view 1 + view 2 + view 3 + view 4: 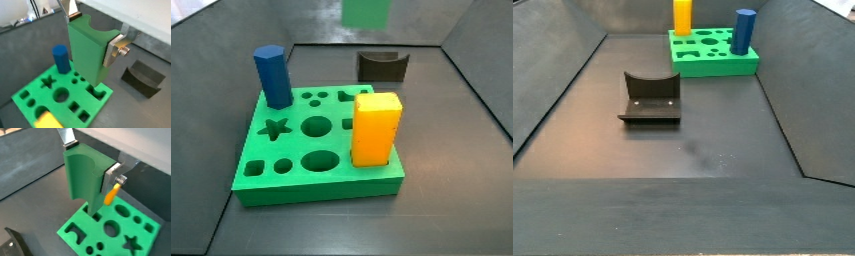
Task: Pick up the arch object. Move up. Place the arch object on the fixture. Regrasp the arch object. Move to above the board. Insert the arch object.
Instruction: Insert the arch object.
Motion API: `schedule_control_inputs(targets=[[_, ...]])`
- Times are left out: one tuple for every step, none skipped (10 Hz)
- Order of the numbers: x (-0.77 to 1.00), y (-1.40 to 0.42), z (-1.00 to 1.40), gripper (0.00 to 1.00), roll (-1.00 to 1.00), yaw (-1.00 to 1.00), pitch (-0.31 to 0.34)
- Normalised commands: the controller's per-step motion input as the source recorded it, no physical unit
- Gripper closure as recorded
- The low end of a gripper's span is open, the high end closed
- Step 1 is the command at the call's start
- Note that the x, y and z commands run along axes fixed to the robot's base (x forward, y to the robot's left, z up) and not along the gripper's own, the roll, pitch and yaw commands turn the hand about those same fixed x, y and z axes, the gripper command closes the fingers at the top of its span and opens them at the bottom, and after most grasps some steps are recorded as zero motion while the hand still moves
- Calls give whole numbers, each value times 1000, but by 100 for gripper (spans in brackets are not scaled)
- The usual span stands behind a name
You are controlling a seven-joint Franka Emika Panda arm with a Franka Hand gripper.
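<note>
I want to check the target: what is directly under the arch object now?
In both wrist views the arch object, held in the gripper, hangs above the board. Its arch-shaped hole shows free; the board area behind the block is covered.

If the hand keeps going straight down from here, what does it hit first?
The hand holds the green arch piece above the green board. Going down, the piece's lower end would probably meet the board's top near the arch-shaped hole; exact alignment is unclear.

A muted-green arch block [90, 50] sits between the silver plates of the tool [93, 30], above a bright green board [318, 150] carrying a blue prism [273, 77] and an orange-yellow block [376, 128], near the dark olive-black fixture [649, 97] on the dark grey floor [687, 150].
</note>
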Motion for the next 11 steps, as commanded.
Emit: schedule_control_inputs(targets=[[-71, 391, -1000, 100, 0, 0, -37], [-131, 380, -1000, 100, 0, 0, -26], [-331, 297, -1000, 100, 0, 0, -31], [-369, 206, -1000, 100, 0, -26, -63], [-246, 111, -1000, 100, -9, -3, -146], [-77, 129, -871, 100, -36, 0, -196], [0, 57, -811, 100, -14, 49, -210], [137, 31, -549, 100, 0, 0, -216], [160, 71, -414, 100, 90, 0, -96], [186, 97, -349, 100, 93, 0, 0], [94, 106, -260, 100, 67, 0, 40]])
